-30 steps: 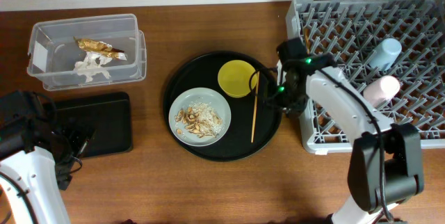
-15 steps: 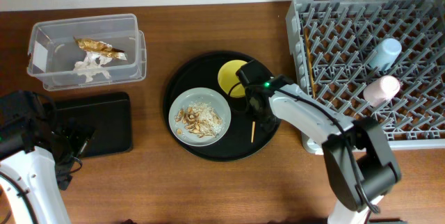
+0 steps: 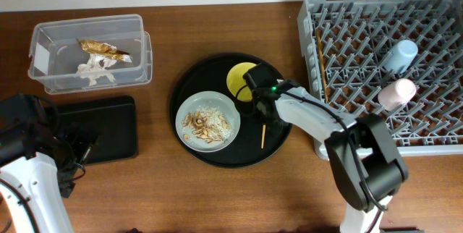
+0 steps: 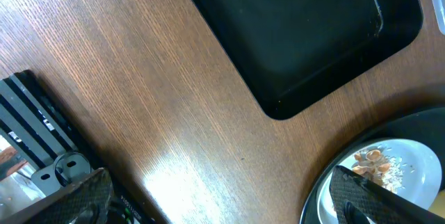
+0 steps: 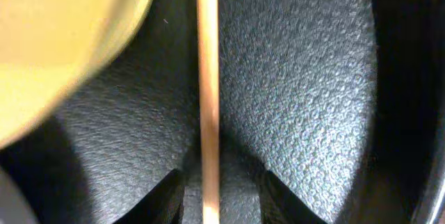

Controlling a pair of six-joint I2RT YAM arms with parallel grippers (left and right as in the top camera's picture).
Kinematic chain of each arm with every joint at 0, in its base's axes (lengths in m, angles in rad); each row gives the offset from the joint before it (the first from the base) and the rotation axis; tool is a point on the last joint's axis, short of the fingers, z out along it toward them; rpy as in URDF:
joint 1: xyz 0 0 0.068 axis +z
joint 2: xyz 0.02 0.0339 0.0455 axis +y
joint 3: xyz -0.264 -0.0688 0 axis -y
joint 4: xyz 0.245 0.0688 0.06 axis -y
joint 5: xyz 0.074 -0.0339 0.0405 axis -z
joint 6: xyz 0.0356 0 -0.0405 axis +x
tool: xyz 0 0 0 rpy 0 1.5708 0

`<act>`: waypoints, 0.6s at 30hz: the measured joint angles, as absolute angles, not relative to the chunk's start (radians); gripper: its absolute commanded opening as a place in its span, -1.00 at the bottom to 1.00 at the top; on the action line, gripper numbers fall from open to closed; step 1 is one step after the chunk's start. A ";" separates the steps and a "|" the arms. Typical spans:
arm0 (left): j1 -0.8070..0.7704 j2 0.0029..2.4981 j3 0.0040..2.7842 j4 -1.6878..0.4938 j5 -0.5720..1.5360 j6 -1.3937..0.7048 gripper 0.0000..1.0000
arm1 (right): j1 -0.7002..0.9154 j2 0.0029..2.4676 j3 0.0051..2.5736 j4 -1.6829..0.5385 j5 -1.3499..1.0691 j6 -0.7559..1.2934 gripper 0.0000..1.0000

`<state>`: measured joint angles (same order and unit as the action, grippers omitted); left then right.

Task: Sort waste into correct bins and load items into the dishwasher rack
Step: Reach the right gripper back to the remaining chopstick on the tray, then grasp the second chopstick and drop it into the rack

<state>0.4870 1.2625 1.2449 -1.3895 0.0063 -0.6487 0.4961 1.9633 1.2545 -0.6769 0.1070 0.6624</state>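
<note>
On the brown tabletop (image 3: 217,197), inside the round black tray (image 3: 242,155): right fingers (image 5: 170,196) narrow, straddling the chopstick (image 5: 208,78) beside the yellow bowl (image 5: 55,43), not pinching. Left fingers (image 4: 76,196) wide, near the shallow black tray (image 4: 306,29).

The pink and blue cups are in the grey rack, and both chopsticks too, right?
Not both. One chopstick lies in the rack with the pink cup and blue cup; the other chopstick is on the round black tray, under the right gripper, per the overhead view.

Even, bright light with soft shadows covers the desk (image 3: 217,197). Pale glare streaks the wood below the shallow black tray (image 4: 299,29). In the right-wrist close-up, the yellow bowl (image 5: 62,36) is out of focus.
</note>
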 measured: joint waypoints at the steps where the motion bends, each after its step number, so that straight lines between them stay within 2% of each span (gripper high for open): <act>1: 0.487 1.262 1.245 -1.390 0.007 -0.649 0.98 | 0.496 1.964 1.256 -0.675 0.109 0.662 -0.30; 3: 0.487 1.262 1.245 -1.389 0.006 -0.649 0.98 | 0.496 1.964 1.256 -0.676 0.109 0.663 -0.38; 5: 0.487 1.262 1.245 -1.390 0.006 -0.649 0.98 | 0.496 1.964 1.256 -0.679 0.116 0.663 -0.72; 7: 0.487 1.262 1.245 -1.390 0.006 -0.649 0.98 | 0.495 1.965 1.256 -0.680 0.120 0.668 -0.92; 12: 0.487 1.262 1.245 -1.389 0.006 -0.649 0.98 | 0.492 1.973 1.314 -0.787 0.104 0.649 -0.92; 18: 0.487 1.262 1.245 -1.389 0.006 -0.649 0.98 | 0.452 1.985 1.620 -1.077 0.116 0.577 -0.92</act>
